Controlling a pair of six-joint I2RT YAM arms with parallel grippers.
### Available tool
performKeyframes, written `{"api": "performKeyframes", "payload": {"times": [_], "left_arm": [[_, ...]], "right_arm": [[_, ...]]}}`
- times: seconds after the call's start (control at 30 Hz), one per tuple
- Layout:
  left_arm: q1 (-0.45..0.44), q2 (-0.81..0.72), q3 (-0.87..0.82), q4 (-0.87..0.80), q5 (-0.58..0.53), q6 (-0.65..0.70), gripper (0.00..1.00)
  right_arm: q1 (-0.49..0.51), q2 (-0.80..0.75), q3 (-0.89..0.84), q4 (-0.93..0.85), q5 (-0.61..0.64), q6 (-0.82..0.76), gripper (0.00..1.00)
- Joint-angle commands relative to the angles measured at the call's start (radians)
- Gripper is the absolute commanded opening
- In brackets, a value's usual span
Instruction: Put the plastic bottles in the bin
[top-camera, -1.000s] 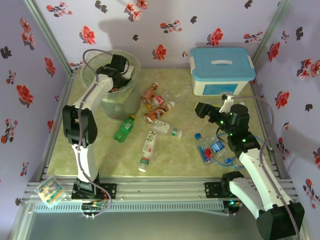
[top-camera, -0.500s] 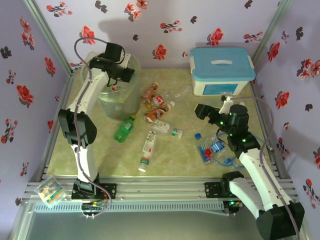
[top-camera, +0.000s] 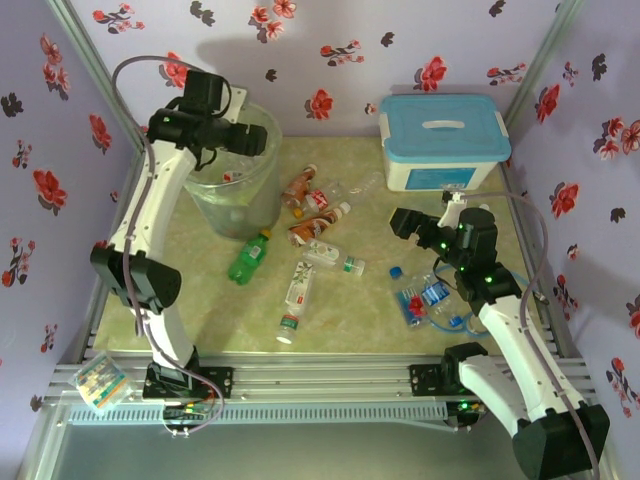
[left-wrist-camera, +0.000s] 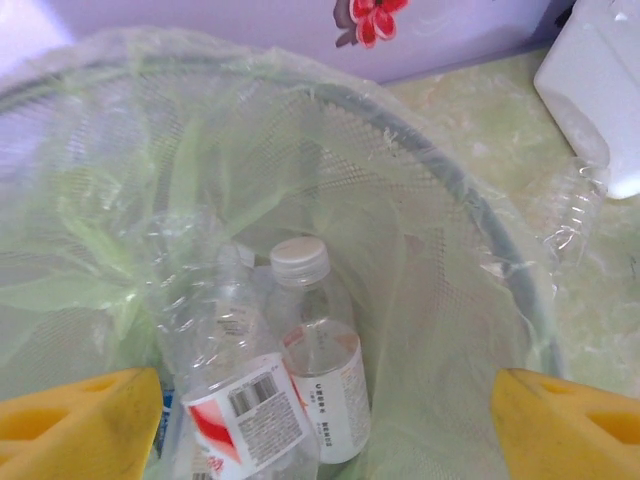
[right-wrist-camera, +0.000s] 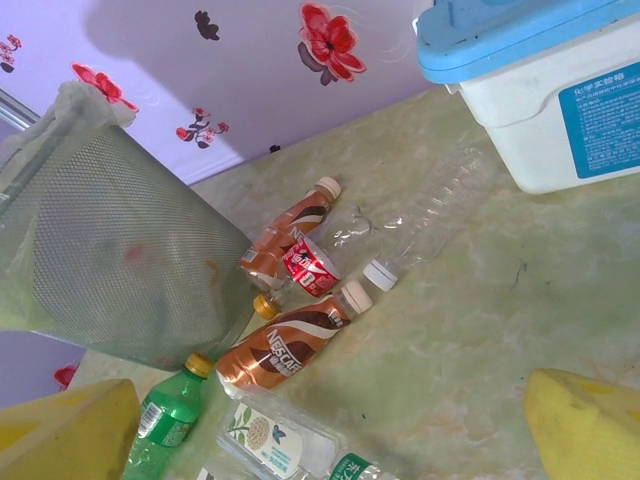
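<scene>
We note the left gripper (top-camera: 250, 138) spread wide and empty over the round grey-green bagged bin (top-camera: 215, 205), which holds two clear plastic bottles (left-wrist-camera: 320, 370). We judge the right gripper (top-camera: 402, 222), equally wide and empty, nearer the brown coffee bottle (right-wrist-camera: 280, 355), which lies diagonally ahead-left.

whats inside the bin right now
The bin holds at least two clear bottles: a white-capped bottle and a crumpled bottle with a red-and-white label. The bag folds and the bottles themselves hide the bottom.

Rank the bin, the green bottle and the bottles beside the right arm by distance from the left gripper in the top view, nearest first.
1. bin, directly under the left gripper.
2. green bottle, just in front of the bin.
3. bottles beside the right arm, far right.
</scene>
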Motion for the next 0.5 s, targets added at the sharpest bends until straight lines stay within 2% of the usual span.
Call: {"api": "performKeyframes", "payload": {"times": [0.0,0.07,0.17,0.33,0.47], "left_arm": [[-0.011,-0.084,0.032,-0.027,-0.053,0.035,0.94],[-0.025,-0.122,0.028,-0.025,-0.091,0.041,0.99],[-0.071,-0.198,0.001,-0.026,-0.150,0.044,1.00],[-0.242,-0.308,-0.113,-0.079,-0.289,0.009,1.00],[-0.367,-0.396,-0.309,-0.061,-0.303,-0.116,1.00]], "right_arm": [[-0.009,0.008,0.033,-0.005,0.022,-0.024,0.99],[-0.009,0.014,0.034,-0.008,0.028,-0.023,0.99],[-0.010,0.031,0.044,-0.022,0.048,-0.023,0.99],[-0.012,0.068,0.054,-0.026,0.084,-0.015,0.99],[-0.018,0.105,0.069,-0.037,0.114,-0.015,0.99]]}}
